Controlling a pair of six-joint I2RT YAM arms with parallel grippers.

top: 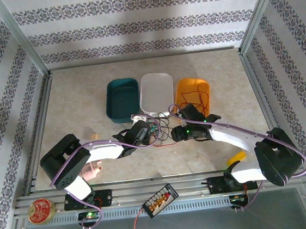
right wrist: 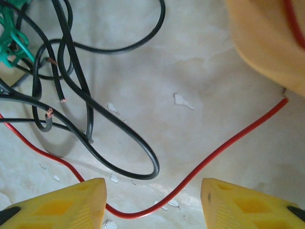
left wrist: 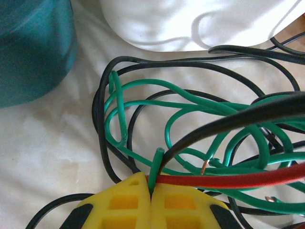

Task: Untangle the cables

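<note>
Three bins (top: 123,104) are sitting toward 12 o'clock on the table (top: 80,100) in the top view. The cables (top: 164,133) are lying tangled at 6 o'clock of the white bin (top: 156,87).

In the left wrist view, the left end effector (left wrist: 150,183) is pinching the green cable (left wrist: 155,167), fully closed.

In the right wrist view, the right end effector (right wrist: 153,191) is gaping and gripping nothing. The red cable (right wrist: 228,143) is lying on the table between its fingers.
</note>
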